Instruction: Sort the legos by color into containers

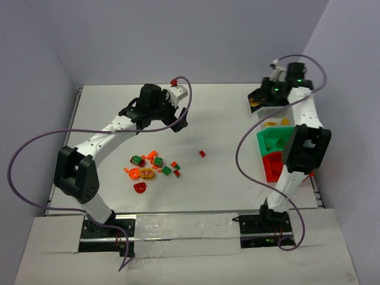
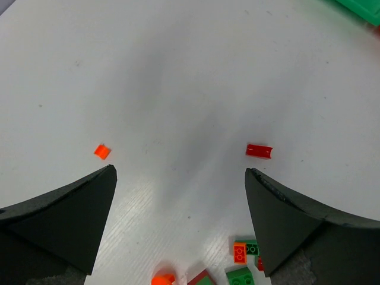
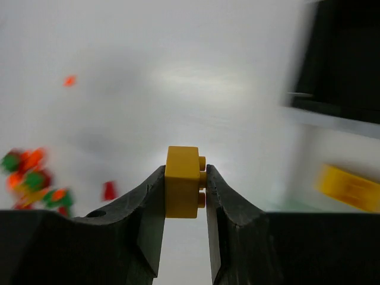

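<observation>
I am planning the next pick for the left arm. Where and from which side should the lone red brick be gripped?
Probably from straight above, with the open left claw closing on the two long sides of the lone red brick. It lies flat, longer than wide, and well apart from the pile, so nothing crowds it.

Legos (image 1: pixel 152 168) scattered left of centre; red brick (image 1: pixel 202 153) apart; yellow brick (image 3: pixel 181 181) in right claw (image 3: pixel 184 172); containers (image 1: pixel 259 141) far right.

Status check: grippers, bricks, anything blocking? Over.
Left gripper open, empty, over bare table. Right gripper shut on yellow brick, up by the containers. Lego pile unsorted. No obstruction seen.
</observation>
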Controlling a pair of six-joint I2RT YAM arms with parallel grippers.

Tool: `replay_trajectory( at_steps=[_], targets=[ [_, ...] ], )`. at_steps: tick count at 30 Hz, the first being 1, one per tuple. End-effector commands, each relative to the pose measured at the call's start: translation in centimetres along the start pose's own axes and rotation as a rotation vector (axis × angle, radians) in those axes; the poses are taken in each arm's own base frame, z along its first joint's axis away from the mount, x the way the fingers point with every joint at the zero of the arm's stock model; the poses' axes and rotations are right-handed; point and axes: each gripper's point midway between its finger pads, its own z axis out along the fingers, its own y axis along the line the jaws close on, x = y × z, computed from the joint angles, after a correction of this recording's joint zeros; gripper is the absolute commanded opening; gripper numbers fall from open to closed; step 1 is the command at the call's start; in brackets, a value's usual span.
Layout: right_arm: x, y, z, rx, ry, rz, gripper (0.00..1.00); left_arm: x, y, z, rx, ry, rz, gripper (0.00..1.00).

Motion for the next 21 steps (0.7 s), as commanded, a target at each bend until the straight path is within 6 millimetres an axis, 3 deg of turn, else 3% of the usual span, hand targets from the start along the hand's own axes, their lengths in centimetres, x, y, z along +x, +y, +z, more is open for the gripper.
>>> replay_trajectory(
  at_steps=[1, 4, 15, 18, 21],
  targets=[
    [-2.9, -8.7, -4.7, 0.339, -0.043, -0.108, 0.0, 0.0, 2.4, -0.9, -0.109, 0.01, -0.074, 0.99],
    [-2.7, -11.6, -4.3, 0.396, -0.009, -0.134, 0.0, 0.2, 3.2, -0.7, -0.118, 0.024, -0.085, 0.99],
    [0.9, -16.4, -0.8, 0.469, 0.14, -0.154, 0.01, 1.2, 6.5, -0.9, -0.179, 0.063, -0.158, 0.99],
    [2.8, -17.0, -0.2, 0.472, 0.211, -0.147, 0.09, 1.6, 6.7, -1.0, -0.187, 0.07, -0.157, 0.99],
    [4.0, -16.7, -0.2, 0.474, 0.246, -0.162, 0.36, 1.7, 6.8, -1.0, -0.188, 0.073, -0.158, 0.99]
  ],
)
